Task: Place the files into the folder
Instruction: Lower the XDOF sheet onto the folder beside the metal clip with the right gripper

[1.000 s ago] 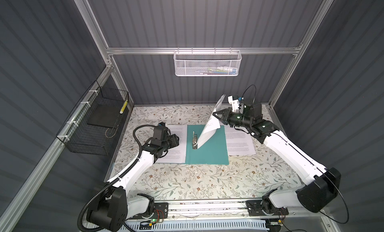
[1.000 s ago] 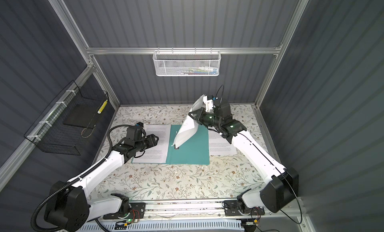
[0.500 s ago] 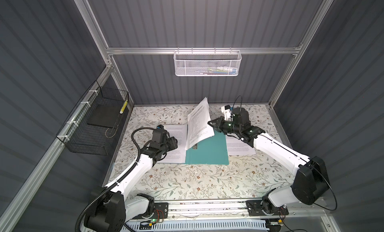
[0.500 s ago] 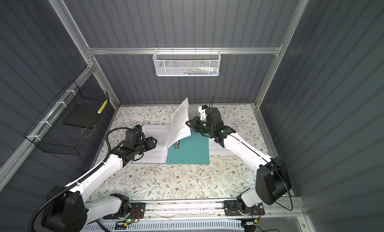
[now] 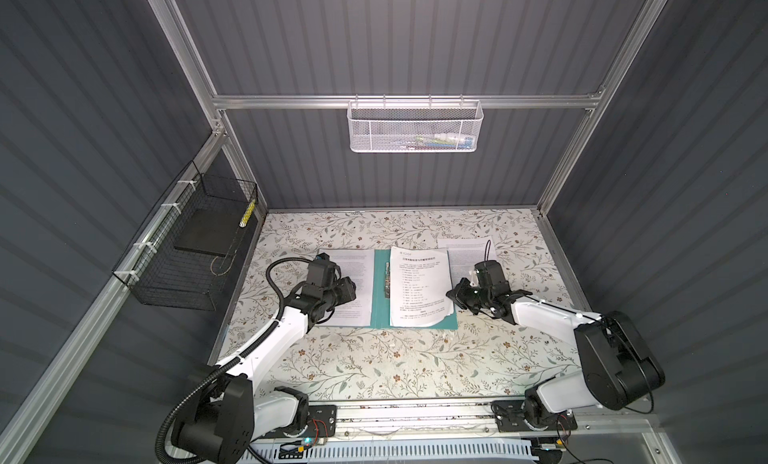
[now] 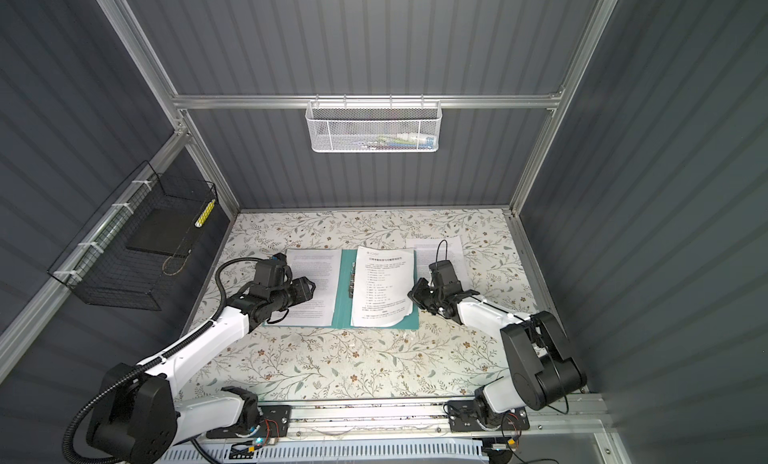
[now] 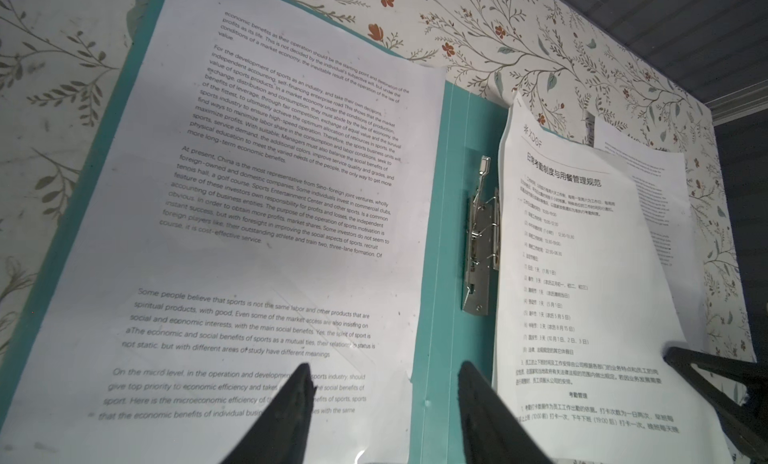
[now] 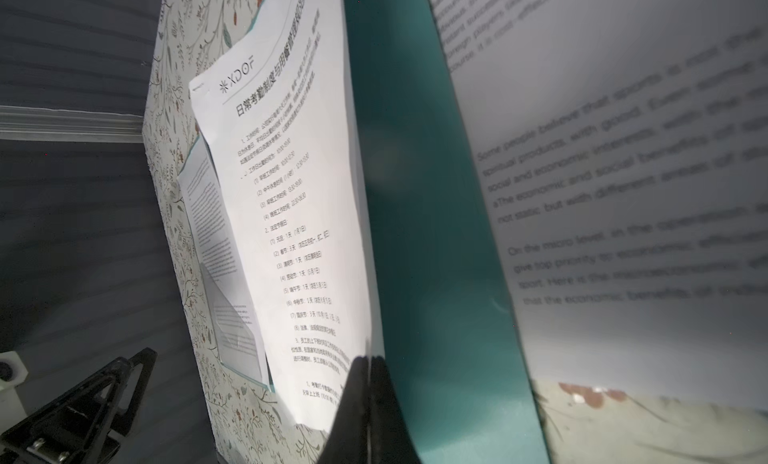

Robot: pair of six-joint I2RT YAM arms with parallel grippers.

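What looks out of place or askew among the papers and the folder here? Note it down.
The titled sheet lies tilted on the folder, with its far edge overhanging and its near right corner curled. Mostly off the folder, on the table, lies a second sheet.

I counted three white printed paper sheets: one titled sheet (image 5: 419, 287), one left text sheet (image 5: 358, 266) and one right text sheet (image 5: 465, 252). There was one flat teal card folder (image 5: 379, 312), one small metal clip (image 5: 387, 281), one white mesh basket (image 5: 415, 127), one black wire basket (image 5: 178, 291), one dark grey slab (image 5: 208, 235), and two black claws, the left claw (image 7: 384, 366) and the right claw (image 8: 368, 360).
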